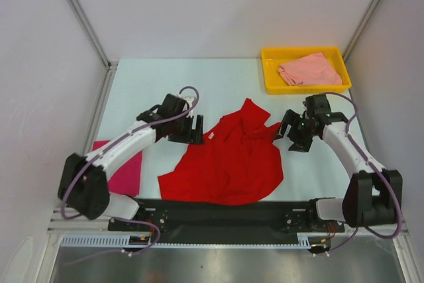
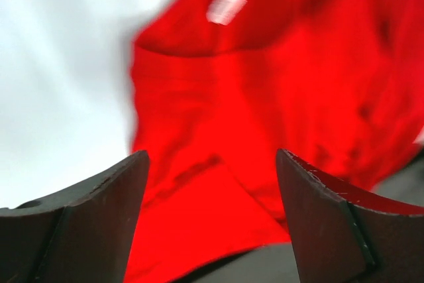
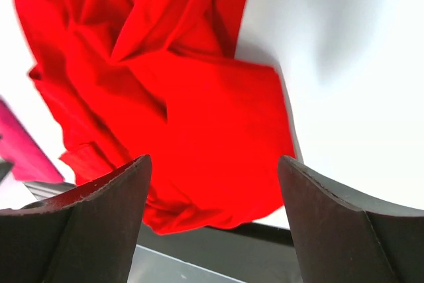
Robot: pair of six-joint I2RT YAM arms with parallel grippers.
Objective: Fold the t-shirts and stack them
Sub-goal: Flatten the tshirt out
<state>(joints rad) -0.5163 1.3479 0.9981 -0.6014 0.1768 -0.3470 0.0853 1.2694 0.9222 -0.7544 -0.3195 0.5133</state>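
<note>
A bright red t-shirt point(image 1: 228, 160) lies crumpled and partly spread on the table's middle, its white neck label point(image 2: 225, 2) showing. My left gripper point(image 1: 196, 130) hovers at its upper left edge, open, nothing between the fingers point(image 2: 99, 223); red cloth point(image 2: 265, 97) lies below it. My right gripper point(image 1: 289, 133) hovers at the shirt's upper right edge, also open and empty, above a red flap point(image 3: 218, 130). A magenta t-shirt point(image 1: 126, 171) lies flat at the near left, partly under the left arm. A pale salmon t-shirt point(image 1: 308, 69) sits folded in the yellow tray point(image 1: 271, 77).
The yellow tray stands at the back right corner. White walls and metal frame posts enclose the table on three sides. A black base bar point(image 1: 225, 213) runs along the near edge under the red shirt's hem. A sliver of magenta cloth point(image 3: 20, 147) shows at far left.
</note>
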